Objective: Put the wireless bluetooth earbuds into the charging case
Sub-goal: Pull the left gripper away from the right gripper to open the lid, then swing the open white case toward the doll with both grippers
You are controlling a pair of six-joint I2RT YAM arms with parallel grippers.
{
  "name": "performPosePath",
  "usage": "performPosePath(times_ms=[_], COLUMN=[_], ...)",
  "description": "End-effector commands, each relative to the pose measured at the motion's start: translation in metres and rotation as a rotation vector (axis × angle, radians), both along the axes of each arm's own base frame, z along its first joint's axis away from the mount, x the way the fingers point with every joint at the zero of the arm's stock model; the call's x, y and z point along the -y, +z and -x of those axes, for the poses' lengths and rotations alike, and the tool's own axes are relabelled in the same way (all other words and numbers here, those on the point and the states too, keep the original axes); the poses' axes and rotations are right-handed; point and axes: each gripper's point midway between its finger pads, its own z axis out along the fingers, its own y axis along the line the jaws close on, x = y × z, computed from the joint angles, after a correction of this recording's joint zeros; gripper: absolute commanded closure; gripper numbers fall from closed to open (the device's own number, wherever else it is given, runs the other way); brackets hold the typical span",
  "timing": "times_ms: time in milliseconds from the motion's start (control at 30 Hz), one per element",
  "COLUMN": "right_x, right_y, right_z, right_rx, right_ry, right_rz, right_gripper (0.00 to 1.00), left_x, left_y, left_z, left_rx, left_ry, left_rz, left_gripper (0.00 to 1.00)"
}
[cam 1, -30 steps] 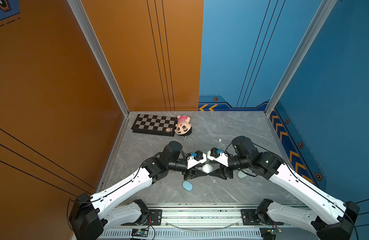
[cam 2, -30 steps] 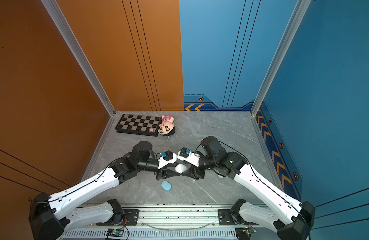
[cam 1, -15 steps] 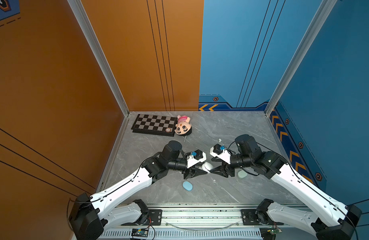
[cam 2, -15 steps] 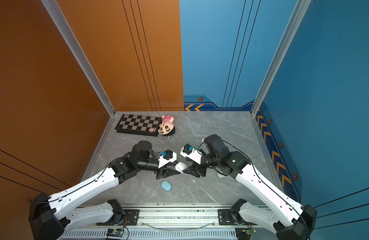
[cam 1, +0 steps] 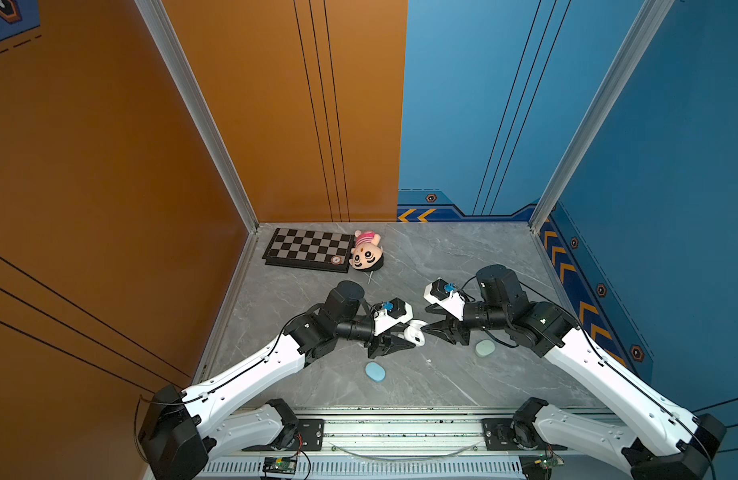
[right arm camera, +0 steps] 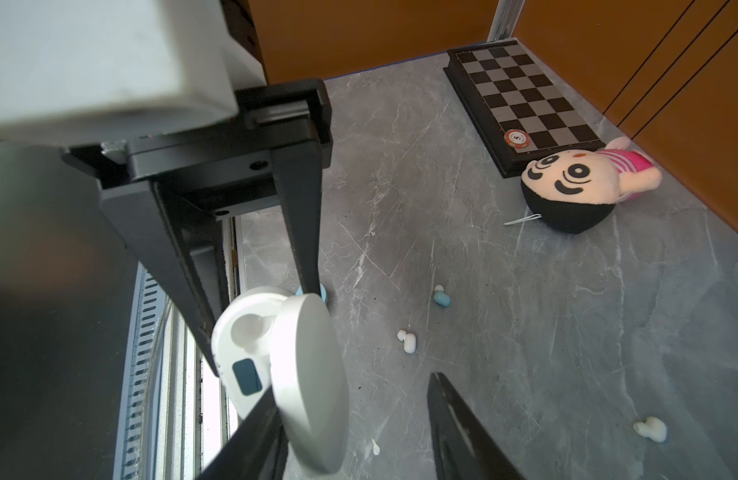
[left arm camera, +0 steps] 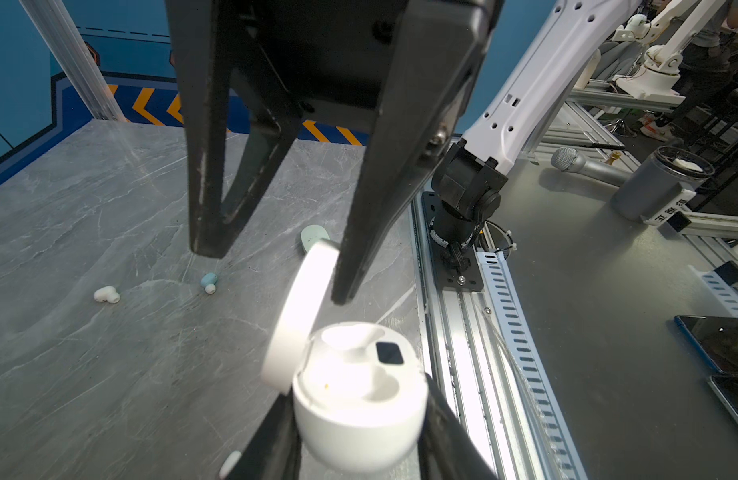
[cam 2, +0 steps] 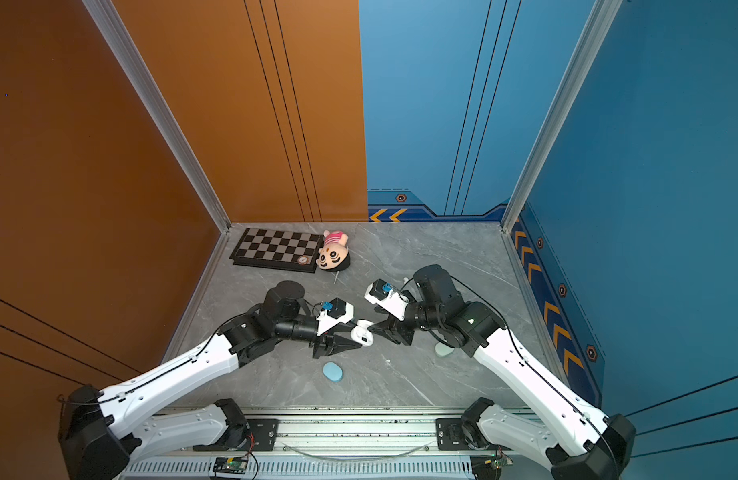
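glossy white plastic case [left arm camera: 359,415], matt grey stone-look tabletop [left arm camera: 88,374]

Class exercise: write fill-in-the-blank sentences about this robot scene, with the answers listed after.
The left gripper holds the white case, whose lid stands ____.
Both sockets of that case are ____.
The doll lies beside the ____.
On the table lie two shut cases: the mint case and a ____ one.
Answers: open; empty; chessboard; blue.

Orange wall [cam 1: 109,145], blue wall [cam 1: 671,145] (grey floor [cam 1: 463,257])
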Motion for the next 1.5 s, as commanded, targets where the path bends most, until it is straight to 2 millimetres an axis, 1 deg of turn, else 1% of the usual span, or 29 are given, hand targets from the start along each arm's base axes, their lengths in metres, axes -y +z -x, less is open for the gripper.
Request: performPosePath(times_ms=[0,233,333,400,533,600,733,767,833,867,900,933,1067,1200,1233,1267,1300,1367,1400,1467], right_x=[0.003,0.005,0.004,0.004,0.005,0.006,0.008,0.009,0.011,0.012,0.013,0.015,0.023,0.029,0.030,0.030,0.029,0.027,0.027,0.025], right_y=[0.015,-0.001,0.001,0.003,0.001,0.002,0.007,0.009,0.015,0.017,0.019,0.021,0.025,0.027,0.027,0.029,0.029,0.030,0.032,0.035], right_z=[-0.007,-0.003,-0.005,-0.006,-0.008,-0.009,-0.013,-0.014,-0.017,-0.020,-0.022,-0.024,-0.034,-0.041,-0.042,-0.043,-0.043,-0.042,-0.042,-0.042], right_rx=[0.046,0.021,0.029,0.034,0.036,0.045,0.080,0.092,0.118,0.133,0.149,0.168,0.254,0.327,0.342,0.356,0.365,0.380,0.385,0.393], right_ry=[-0.035,-0.029,-0.033,-0.034,-0.038,-0.044,-0.056,-0.061,-0.068,-0.078,-0.090,-0.100,-0.139,-0.161,-0.161,-0.160,-0.156,-0.148,-0.147,-0.144], right_rz=[-0.028,-0.013,-0.021,-0.023,-0.022,-0.021,-0.021,-0.021,-0.021,-0.015,-0.010,-0.001,0.057,0.116,0.124,0.130,0.135,0.132,0.123,0.109], right_gripper=[0.51,0.62,0.70,0.77,0.86,0.93,0.96,0.97,0.98,0.99,1.00,1.00,1.00,1.00,1.00,1.00,1.00,1.00,1.00,1.00], left_x=[0.005,0.007,0.009,0.009,0.010,0.010,0.010,0.010,0.008,0.007,0.005,0.003,-0.009,-0.018,-0.017,-0.015,-0.012,-0.004,-0.001,0.008], left_y=[0.021,0.026,0.027,0.028,0.031,0.034,0.036,0.037,0.038,0.040,0.040,0.041,0.050,0.066,0.071,0.070,0.081,0.084,0.078,0.080], left_z=[-0.007,-0.017,-0.018,-0.020,-0.023,-0.024,-0.027,-0.029,-0.033,-0.036,-0.039,-0.041,-0.049,-0.059,-0.061,-0.064,-0.067,-0.073,-0.073,-0.078], left_rx=[0.003,-0.007,-0.011,-0.015,-0.023,-0.026,-0.039,-0.042,-0.048,-0.048,-0.049,-0.049,-0.037,0.011,0.026,0.039,0.067,0.115,0.112,0.137], left_ry=[0.004,0.029,0.031,0.036,0.046,0.047,0.057,0.068,0.101,0.119,0.140,0.159,0.230,0.303,0.306,0.315,0.320,0.326,0.318,0.314], left_rz=[0.056,0.074,0.076,0.084,0.098,0.103,0.106,0.106,0.107,0.109,0.109,0.106,0.093,0.086,0.083,0.067,0.069,0.045,0.012,-0.004], left_gripper=[1.00,1.00,1.00,1.00,1.00,1.00,1.00,0.89,0.56,0.43,0.33,0.26,0.19,0.18,0.19,0.21,0.23,0.26,0.28,0.30])
